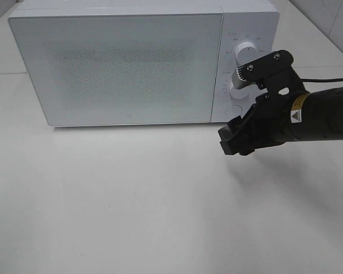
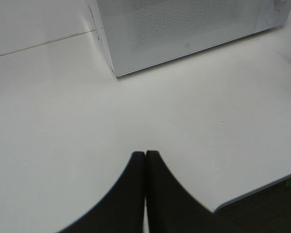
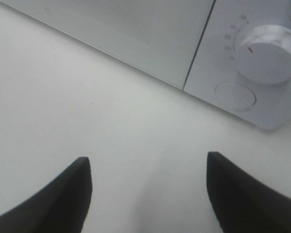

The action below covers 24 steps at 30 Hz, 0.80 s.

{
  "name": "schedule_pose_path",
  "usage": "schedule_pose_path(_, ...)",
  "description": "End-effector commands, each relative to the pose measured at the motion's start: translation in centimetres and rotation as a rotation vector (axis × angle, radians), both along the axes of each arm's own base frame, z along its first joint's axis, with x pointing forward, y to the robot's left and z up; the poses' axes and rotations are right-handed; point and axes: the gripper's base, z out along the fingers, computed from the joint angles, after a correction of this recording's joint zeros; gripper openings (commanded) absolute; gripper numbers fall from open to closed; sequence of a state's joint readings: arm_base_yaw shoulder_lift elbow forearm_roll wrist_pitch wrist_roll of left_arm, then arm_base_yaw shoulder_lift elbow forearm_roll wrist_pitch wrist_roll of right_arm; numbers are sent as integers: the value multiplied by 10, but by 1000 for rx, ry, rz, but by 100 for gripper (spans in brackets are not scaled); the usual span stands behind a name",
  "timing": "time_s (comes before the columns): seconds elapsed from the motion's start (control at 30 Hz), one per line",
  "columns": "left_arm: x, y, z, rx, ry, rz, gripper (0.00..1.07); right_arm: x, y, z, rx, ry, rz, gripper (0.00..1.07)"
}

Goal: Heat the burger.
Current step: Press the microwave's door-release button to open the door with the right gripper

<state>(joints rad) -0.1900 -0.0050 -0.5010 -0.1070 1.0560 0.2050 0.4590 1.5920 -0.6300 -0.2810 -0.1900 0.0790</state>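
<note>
Your right gripper (image 3: 148, 167) hangs over the table (image 1: 131, 205) with its jaws spread wide, holding nothing. Just ahead of it stands the microwave (image 1: 117, 63), door closed, its round button (image 3: 235, 95) and lower knob (image 3: 267, 53) nearest. Your left gripper (image 2: 145, 155) has its fingers pressed together. You cannot tell where the burger is.

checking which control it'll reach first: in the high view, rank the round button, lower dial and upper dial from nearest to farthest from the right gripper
1. round button, lowest on the control panel, just beyond the right gripper.
2. lower dial, mid panel, partly hidden.
3. upper dial, near the panel's top.
</note>
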Motion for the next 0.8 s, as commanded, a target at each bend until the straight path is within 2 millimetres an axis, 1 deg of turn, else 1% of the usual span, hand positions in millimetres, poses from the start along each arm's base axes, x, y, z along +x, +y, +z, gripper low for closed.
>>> schedule_pose_path(0.03, 0, 0, 0, -13, -18, 3, 0, 4, -4, 8, -39, 76, -70, 64)
schedule_pose_path(0.1, 0, 0, 0, -13, -18, 3, 0, 11, -5, 18, -66, 154, -153, 64)
schedule_pose_path(0.17, 0, 0, 0, -13, -18, 3, 0, 11, -5, 18, -66, 154, -153, 64)
schedule_pose_path(0.2, 0, 0, 0, -13, -18, 3, 0, 16, -6, 28, -91, 192, -199, 64)
schedule_pose_path(0.23, 0, 0, 0, -13, -18, 3, 0, 16, -6, 28, -91, 192, -199, 64)
schedule_pose_path(0.27, 0, 0, 0, -13, -18, 3, 0, 20, -5, 34, -106, 201, -211, 64)
schedule_pose_path(0.3, 0, 0, 0, -13, -18, 3, 0, 20, -5, 34, -106, 201, -211, 64)
schedule_pose_path(0.37, 0, 0, 0, -13, -18, 3, 0, 23, -5, 41, -121, 220, -233, 64)
schedule_pose_path(0.47, 0, 0, 0, -13, -18, 3, 0, 25, -8, 45, -126, 231, -257, 64)
schedule_pose_path(0.5, 0, 0, 0, -13, -18, 3, 0, 29, -16, 47, -118, 249, -307, 64)
schedule_pose_path(0.53, 0, 0, 0, -13, -18, 3, 0, 29, -16, 47, -118, 249, -307, 64)
schedule_pose_path(0.57, 0, 0, 0, -13, -18, 3, 0, 32, -28, 48, -105, 264, -369, 64)
schedule_pose_path(0.6, 0, 0, 0, -13, -18, 3, 0, 32, -28, 48, -105, 264, -369, 64)
schedule_pose_path(0.63, 0, 0, 0, -13, -18, 3, 0, 34, -43, 48, -87, 300, -441, 64)
schedule_pose_path(0.67, 0, 0, 0, -13, -18, 3, 0, 34, -43, 48, -87, 300, -441, 64)
schedule_pose_path(0.73, 0, 0, 0, -13, -18, 3, 0, 34, -68, 47, -70, 374, -549, 64)
schedule_pose_path(0.77, 0, 0, 0, -13, -18, 3, 0, 34, -68, 47, -70, 374, -549, 64)
schedule_pose_path(0.8, 0, 0, 0, -13, -18, 3, 0, 33, -73, 48, -75, 392, -563, 64)
